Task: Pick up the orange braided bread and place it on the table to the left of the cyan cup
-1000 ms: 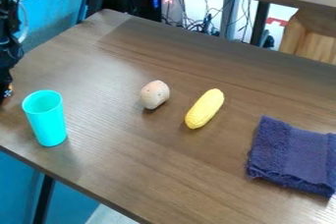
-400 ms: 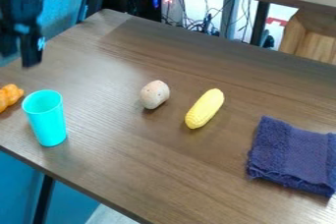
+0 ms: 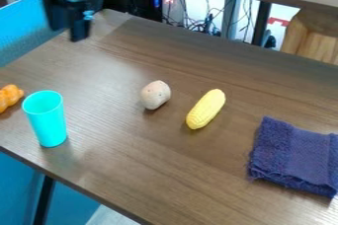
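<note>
We see the black gripper at the far left part of the scene, and it hangs in the air over the far left side of the brown table. Its shape is blurred, but this claw is apart, and it holds nothing. The orange thing, which has a lumpy form, lies on the table at the left edge of our view, well apart from the claw and nearer to us. Just beside it, on its right, there stands a turquoise cup. The cup is upright, and its open mouth is up.

More to the right, around the middle of the table, we find a pale brown potato with small dark spots. To the right of the potato, near it but not touching, a yellow corn cob lies at a slant, with one end to the far right and the other end to the near left. At the right edge we see a dark blue cloth, which is folded and lies flat on the table, well apart from the cob.
</note>
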Motion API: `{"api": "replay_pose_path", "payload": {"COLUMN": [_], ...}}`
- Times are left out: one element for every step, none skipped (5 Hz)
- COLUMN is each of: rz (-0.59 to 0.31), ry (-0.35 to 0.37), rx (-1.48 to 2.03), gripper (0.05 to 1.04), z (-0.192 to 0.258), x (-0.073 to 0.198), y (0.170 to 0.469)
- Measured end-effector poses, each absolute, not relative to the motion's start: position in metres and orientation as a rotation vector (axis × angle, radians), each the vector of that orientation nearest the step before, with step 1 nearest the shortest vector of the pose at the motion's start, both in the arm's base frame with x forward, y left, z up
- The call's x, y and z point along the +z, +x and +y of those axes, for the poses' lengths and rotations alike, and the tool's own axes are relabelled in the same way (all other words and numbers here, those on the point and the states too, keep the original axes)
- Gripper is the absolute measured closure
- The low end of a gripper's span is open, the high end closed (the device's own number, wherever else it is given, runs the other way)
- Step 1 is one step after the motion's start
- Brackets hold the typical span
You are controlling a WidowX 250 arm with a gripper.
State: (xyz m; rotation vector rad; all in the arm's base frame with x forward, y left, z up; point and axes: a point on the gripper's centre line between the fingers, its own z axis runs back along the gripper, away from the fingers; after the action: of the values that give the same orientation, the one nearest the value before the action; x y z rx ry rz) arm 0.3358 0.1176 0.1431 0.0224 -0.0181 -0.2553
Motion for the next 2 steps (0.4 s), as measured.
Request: {"api": "replay_pose_path", "payload": {"rz": [-0.016,-0.03], "ry": [0.035,0.009], "rx": [-0.287,-0.29], "gripper": [0.087,0.087], "z": [0.066,0.034], "x": [0.13,0.124], "y": [0.356,0.355]}}
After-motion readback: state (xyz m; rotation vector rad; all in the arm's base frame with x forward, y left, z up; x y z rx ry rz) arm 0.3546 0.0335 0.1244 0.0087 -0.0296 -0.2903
